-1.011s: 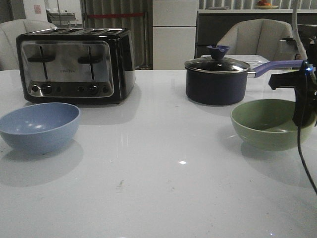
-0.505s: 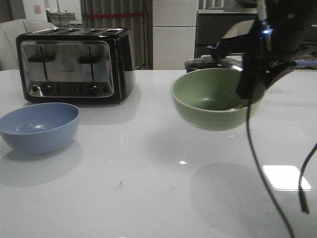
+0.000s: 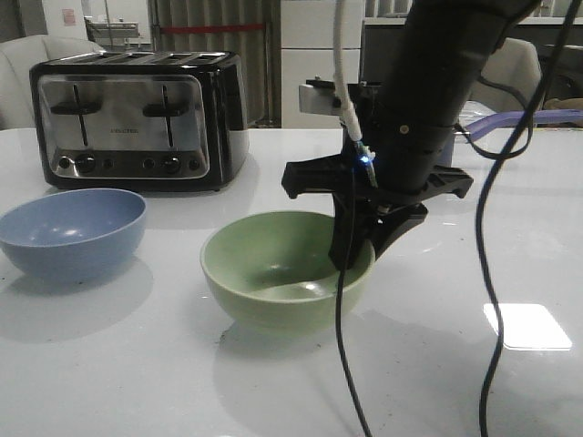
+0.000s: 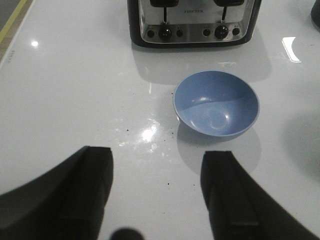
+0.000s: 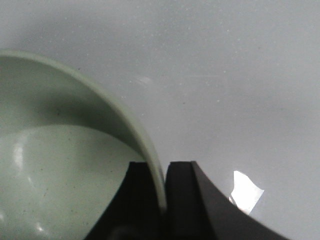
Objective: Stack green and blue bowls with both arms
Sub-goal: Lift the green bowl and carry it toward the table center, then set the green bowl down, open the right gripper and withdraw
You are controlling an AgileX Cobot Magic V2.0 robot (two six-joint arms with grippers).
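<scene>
Since a second ago, the right gripper [image 3: 353, 258] is carrying the green bowl [image 3: 284, 280] from beside the saucepan [image 3: 474, 127] to mid-surface, pinching its rim. Left gripper [image 4: 157, 192] is hovering wide before the blue bowl [image 4: 216, 109]. Next likely: releasing.

right gripper [image 5: 163, 182]: jaws clamped on rim | left gripper [image 4: 157, 187]: jaws spread

Black-and-chrome toaster [image 3: 138, 120] at the back of the white table [image 3: 109, 364], chair [image 3: 23, 73] behind the toaster.
</scene>
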